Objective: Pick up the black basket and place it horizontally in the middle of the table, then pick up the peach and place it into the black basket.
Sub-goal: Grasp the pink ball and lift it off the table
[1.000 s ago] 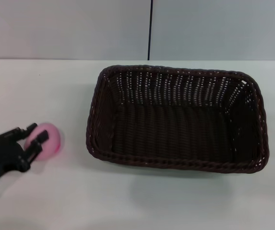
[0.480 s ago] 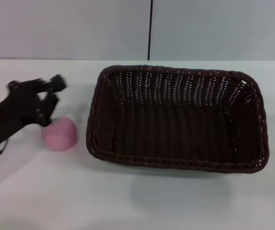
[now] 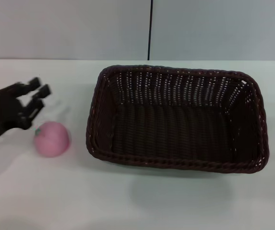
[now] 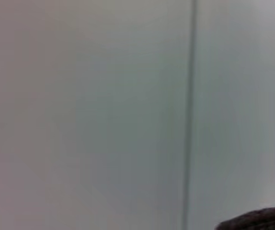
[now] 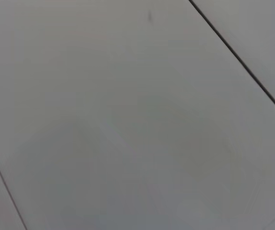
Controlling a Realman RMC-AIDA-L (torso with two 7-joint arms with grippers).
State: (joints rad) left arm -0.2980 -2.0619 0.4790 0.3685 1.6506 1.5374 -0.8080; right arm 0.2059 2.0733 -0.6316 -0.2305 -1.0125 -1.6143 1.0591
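Observation:
The black basket (image 3: 175,117) lies lengthwise on the white table (image 3: 137,201), right of centre, and is empty. The pink peach (image 3: 52,139) sits on the table just left of the basket, with a small green mark on its left side. My left gripper (image 3: 38,93) is nearly closed and empty. It hovers a little behind and to the left of the peach, not touching it. The left wrist view shows only a wall and a sliver of the basket rim (image 4: 259,220). The right gripper is out of view.
A grey wall with a dark vertical seam (image 3: 150,28) stands behind the table's far edge. The right wrist view shows only a plain grey panelled surface.
One second ago my left gripper sat around the peach at the lower left. It has since risen and drawn back. The peach now lies free, slightly to the right of before.

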